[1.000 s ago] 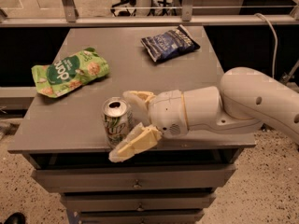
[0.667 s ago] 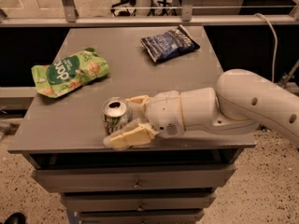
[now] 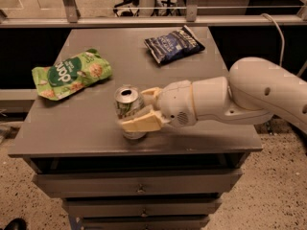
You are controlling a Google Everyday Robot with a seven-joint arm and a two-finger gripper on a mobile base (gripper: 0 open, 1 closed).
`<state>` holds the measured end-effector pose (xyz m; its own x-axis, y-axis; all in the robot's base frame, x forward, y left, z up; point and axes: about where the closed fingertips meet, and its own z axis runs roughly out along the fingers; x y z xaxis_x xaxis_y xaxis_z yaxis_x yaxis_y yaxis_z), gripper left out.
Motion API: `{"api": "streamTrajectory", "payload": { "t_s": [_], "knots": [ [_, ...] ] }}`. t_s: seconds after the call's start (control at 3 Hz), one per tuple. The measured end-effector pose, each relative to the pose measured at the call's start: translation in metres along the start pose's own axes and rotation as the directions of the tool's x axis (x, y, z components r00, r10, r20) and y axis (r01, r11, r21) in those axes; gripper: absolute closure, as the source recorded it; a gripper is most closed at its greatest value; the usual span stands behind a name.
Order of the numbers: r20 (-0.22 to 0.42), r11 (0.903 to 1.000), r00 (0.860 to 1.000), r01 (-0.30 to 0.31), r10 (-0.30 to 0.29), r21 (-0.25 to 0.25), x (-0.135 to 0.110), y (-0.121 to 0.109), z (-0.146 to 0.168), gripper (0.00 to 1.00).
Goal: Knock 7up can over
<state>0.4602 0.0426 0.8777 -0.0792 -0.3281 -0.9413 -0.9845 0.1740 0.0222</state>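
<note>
7up can [image 3: 126, 99] is still upright at the near edge of the table [image 3: 72, 138], right of the green snack bag [image 3: 72, 73]. A second ago my gripper [image 3: 134, 109] was spread wide. Now its fingers have closed in, pinching the can from the right. Good contact, so I reckon one sideways shove tips it.

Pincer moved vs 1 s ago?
Yes. The pincer has drawn in from the table's front edge, toward the back, and closed on the can, which stands upright.
</note>
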Motion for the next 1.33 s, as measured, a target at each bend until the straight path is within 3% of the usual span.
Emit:
{"api": "streamTrajectory", "payload": {
  "t_s": [0.33,0.67,1.0,1.33],
  "knots": [
    [-0.084,0.9975,0.996,0.039,-0.034,0.059,-0.004,-0.038,-0.039,1.0],
    [-0.225,0.9912,0.972,0.095,-0.072,0.093,-0.006,-0.081,-0.089,1.0],
    [-0.471,0.9817,0.872,0.18,-0.131,0.061,0.007,-0.125,-0.145,1.0],
    [-0.653,0.9714,0.728,0.232,-0.207,-0.05,0.027,-0.141,-0.163,1.0]
  ]
}}
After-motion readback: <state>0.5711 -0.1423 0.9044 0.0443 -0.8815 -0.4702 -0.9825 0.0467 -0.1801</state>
